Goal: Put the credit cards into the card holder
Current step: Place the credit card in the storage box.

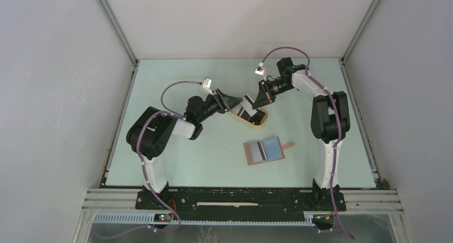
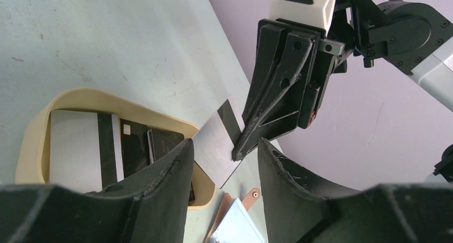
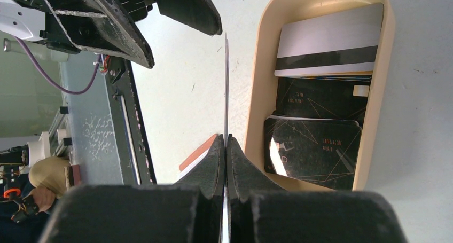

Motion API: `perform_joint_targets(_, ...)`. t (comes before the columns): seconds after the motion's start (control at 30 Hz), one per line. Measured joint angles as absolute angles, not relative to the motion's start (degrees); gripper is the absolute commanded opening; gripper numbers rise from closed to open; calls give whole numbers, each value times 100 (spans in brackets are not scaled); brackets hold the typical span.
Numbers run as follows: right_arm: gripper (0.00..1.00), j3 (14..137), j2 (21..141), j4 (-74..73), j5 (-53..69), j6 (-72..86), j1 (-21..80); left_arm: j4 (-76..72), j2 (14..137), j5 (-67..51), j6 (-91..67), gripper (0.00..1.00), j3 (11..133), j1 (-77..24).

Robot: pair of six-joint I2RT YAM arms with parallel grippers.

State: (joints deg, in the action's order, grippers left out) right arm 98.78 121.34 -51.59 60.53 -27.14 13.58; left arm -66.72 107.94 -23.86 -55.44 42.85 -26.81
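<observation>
Credit card [image 2: 211,141] clenched in right gripper [image 2: 238,153]; left gripper [image 2: 225,146] released.
Edge-on from right wrist; wallet [image 2: 237,227] cut off in left wrist view.

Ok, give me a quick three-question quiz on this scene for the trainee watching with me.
1. True or false: the right arm's jaws are shut on a card.
2. Where is the wallet? A) folded shut in the right arm's jaws B) open on the table C) in the left arm's jaws
3. Which arm's jaws stand open near that card?
Key: 1 true; 2 B; 3 left.
</observation>
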Motion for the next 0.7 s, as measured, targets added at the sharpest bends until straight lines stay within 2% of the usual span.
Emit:
perform_joint_targets(0.53, 0, 9878, 12134, -5159, 6069, -2711, 1358, -6687, 10794, -2477, -5568, 50, 4285, -2681)
perform_joint_targets(0.7, 0, 9878, 12134, -5159, 6075, -2711, 1358, -6694, 10796, -2526, -5612, 52, 4285, -2681)
